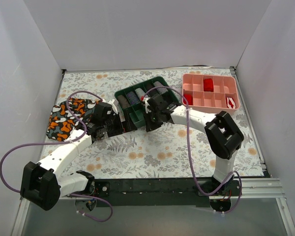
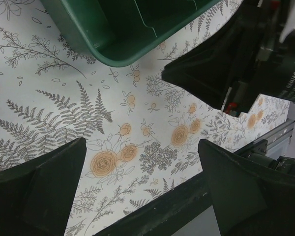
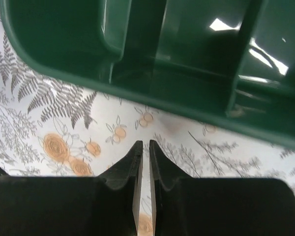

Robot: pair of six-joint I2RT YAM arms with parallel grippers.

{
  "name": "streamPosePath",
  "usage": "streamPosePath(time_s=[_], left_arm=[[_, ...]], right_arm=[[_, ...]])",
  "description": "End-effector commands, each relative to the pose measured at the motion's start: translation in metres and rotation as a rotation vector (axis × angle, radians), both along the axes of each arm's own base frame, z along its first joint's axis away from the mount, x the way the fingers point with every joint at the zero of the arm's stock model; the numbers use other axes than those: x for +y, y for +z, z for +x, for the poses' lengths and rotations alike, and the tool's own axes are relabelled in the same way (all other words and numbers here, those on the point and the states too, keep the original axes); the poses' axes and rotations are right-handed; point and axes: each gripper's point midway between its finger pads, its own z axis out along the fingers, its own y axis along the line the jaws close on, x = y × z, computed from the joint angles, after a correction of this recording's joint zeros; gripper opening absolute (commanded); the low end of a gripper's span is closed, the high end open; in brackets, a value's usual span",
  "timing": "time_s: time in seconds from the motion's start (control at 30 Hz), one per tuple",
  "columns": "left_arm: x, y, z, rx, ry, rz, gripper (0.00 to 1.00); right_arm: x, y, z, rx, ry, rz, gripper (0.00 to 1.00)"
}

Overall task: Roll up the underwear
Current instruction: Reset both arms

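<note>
Above the table, top view: my left gripper (image 1: 111,125) and right gripper (image 1: 150,123) meet at the near side of a dark-green moulded plastic divider tray (image 1: 137,85) on the floral printed tablecloth (image 1: 152,152).
Task garment: it may be the crumpled camouflage-patterned fabric underwear to the left, or a dark roll (image 1: 123,102) in the tray's left-end slot, its long axis seemingly far-to-near; I cannot tell. That slot lies just beyond my left gripper, the nearer one.
Bystander: a rigid pink plastic compartment box (image 1: 220,102) to the right.
Left wrist view: my fingers (image 2: 34,191) stand wide apart over bare cloth, with the glossy tray corner ahead.
Right wrist view: my fingers (image 3: 123,177) are nearly together, clasping nothing, with smooth empty compartments just beyond.
</note>
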Motion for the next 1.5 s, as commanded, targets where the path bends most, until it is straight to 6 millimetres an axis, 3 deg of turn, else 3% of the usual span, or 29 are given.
streamPosePath(time_s=[0.0, 0.13, 0.17, 0.2, 0.33, 0.43, 0.53, 0.67, 0.7, 0.77, 0.8, 0.83, 0.93, 1.17, 1.3, 1.37, 1.4, 1.47], left_arm=[[0.006, 0.023, 0.003, -0.068, 0.010, 0.003, 0.98], [0.005, 0.028, -0.001, -0.070, 0.012, -0.018, 0.98], [0.005, 0.029, -0.001, -0.073, 0.014, -0.022, 0.98], [0.006, 0.030, -0.002, -0.076, 0.018, -0.023, 0.98], [0.010, 0.033, -0.001, -0.080, 0.036, -0.011, 0.98], [0.012, 0.035, -0.002, -0.087, 0.043, -0.004, 0.98], [0.013, 0.037, -0.001, -0.095, 0.051, -0.006, 0.98], [0.010, 0.044, 0.002, -0.105, 0.043, -0.016, 0.98], [0.009, 0.046, 0.003, -0.109, 0.040, -0.018, 0.98], [0.007, 0.049, 0.004, -0.117, 0.033, -0.025, 0.98], [0.006, 0.053, 0.005, -0.123, 0.026, -0.032, 0.98], [0.003, 0.057, 0.006, -0.138, 0.010, -0.041, 0.98], [-0.010, 0.073, 0.002, -0.172, -0.067, -0.099, 0.98], [-0.006, 0.086, 0.010, -0.230, -0.019, -0.116, 0.98], [-0.002, 0.087, 0.010, -0.253, 0.005, -0.117, 0.98], [-0.001, 0.087, 0.007, -0.266, 0.008, -0.122, 0.98], [0.000, 0.087, 0.008, -0.285, 0.013, -0.123, 0.98], [0.006, 0.083, 0.007, -0.305, 0.043, -0.119, 0.98]], right_arm=[[0.028, 0.007, 0.018, -0.013, -0.011, 0.060, 0.18], [0.044, -0.003, 0.038, -0.029, -0.010, 0.056, 0.19], [0.054, 0.008, 0.047, -0.048, -0.002, 0.073, 0.19], [0.054, -0.004, 0.047, -0.028, 0.011, 0.047, 0.19], [0.068, -0.001, 0.052, -0.006, 0.038, 0.070, 0.19], [0.070, 0.013, 0.054, -0.040, 0.036, 0.098, 0.22], [0.062, 0.031, 0.049, -0.067, 0.021, 0.116, 0.32], [0.042, 0.048, 0.041, -0.118, -0.020, 0.107, 0.55], [0.035, 0.062, 0.039, -0.149, -0.037, 0.117, 0.56], [0.021, 0.061, 0.031, -0.153, -0.059, 0.098, 0.64], [0.014, 0.076, 0.031, -0.188, -0.079, 0.110, 0.66], [0.004, 0.072, 0.026, -0.188, -0.095, 0.088, 0.67], [-0.024, 0.094, 0.022, -0.243, -0.174, 0.055, 0.71], [-0.127, 0.130, -0.003, -0.365, -0.405, 0.017, 0.81], [-0.204, 0.133, -0.010, -0.415, -0.628, -0.038, 0.83], [-0.230, 0.139, -0.018, -0.438, -0.736, -0.018, 0.85], [-0.241, 0.126, -0.023, -0.435, -0.766, -0.046, 0.85], [-0.254, 0.121, -0.028, -0.445, -0.833, -0.038, 0.87]])
